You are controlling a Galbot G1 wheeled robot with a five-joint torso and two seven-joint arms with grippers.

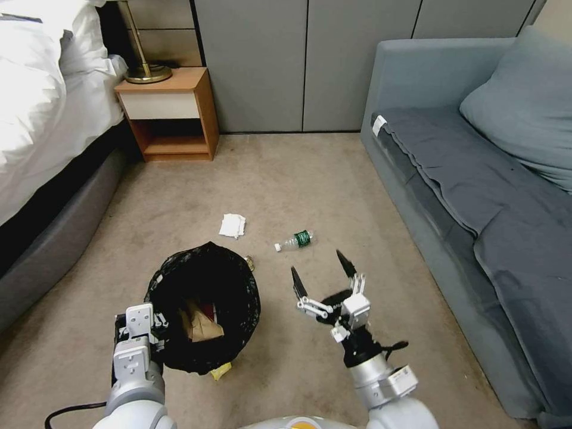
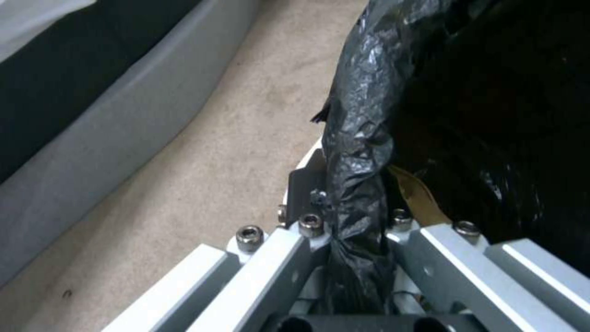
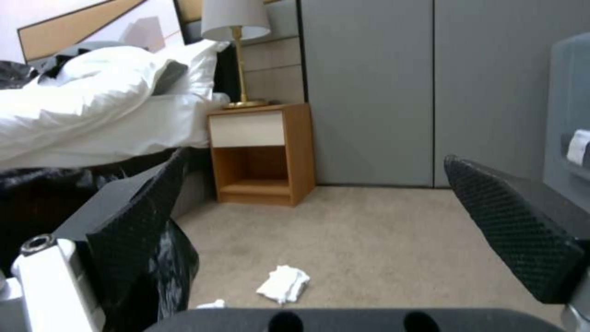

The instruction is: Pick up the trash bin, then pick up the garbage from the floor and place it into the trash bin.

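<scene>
Bin (image 1: 202,307) is held up off the carpet (image 1: 333,179) in front of the robot, black bag draped over its rim, and inside it lies a brown paper bag (image 1: 201,325) with something red beside it. Left gripper (image 1: 138,333) is at the bin's near-left edge, and from the left wrist camera its fingers (image 2: 307,210) are pinched on the bagged rim (image 2: 359,193), clamped right on that crinkled plastic. Right gripper (image 1: 325,274) hovers just right of the bin, jaws spread wide, nothing between them. Just ahead of it a small bottle (image 1: 295,240) with a green label lies on its side. A white tissue (image 1: 232,226) lies on the floor beyond the bin, left of the bottle. A yellow scrap (image 1: 220,372) pokes out at the bin's near side, probably a wrapper. Something small and gold (image 1: 249,261) shows at the far right rim, too hidden to name.
</scene>
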